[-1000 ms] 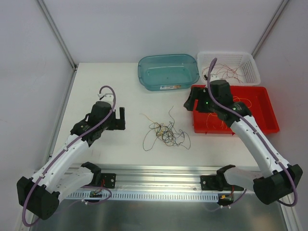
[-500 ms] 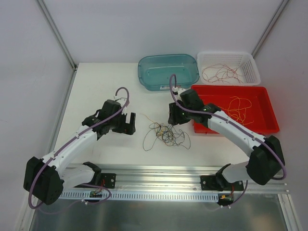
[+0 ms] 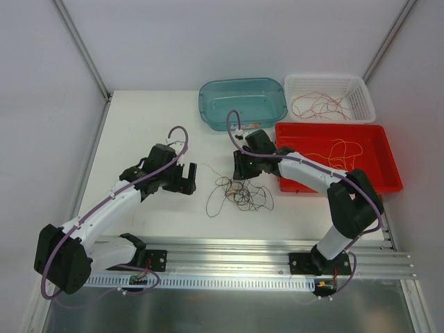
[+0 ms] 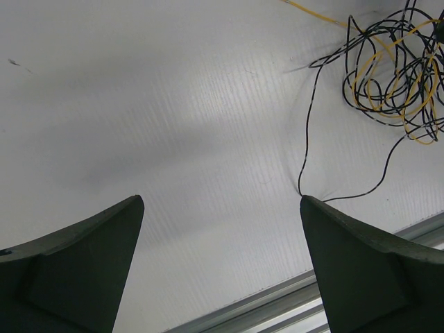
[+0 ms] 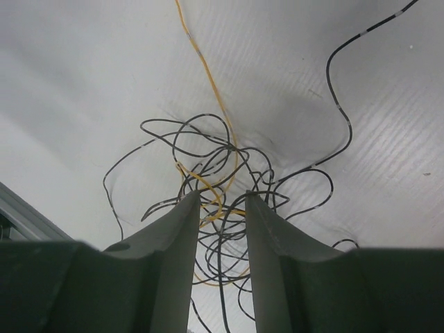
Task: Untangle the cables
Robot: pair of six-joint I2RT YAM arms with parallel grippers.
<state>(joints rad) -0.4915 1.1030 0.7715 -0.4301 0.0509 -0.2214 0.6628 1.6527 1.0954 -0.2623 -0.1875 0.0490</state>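
R wrist cam is showing R gripper (image 5: 220,199) jaws narrow at cables (image 5: 208,166), a black/yellow tangle lying on table (image 3: 139,125). L gripper (image 4: 220,201) is gaping wide nearby. Only top cam is showing more strands in red tray (image 3: 392,182) and basket (image 3: 365,104).

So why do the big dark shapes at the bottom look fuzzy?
Left wrist view: the left gripper sits too near the lens, so its fingers blur while the cables look sharp. Right wrist view: same with the right gripper.
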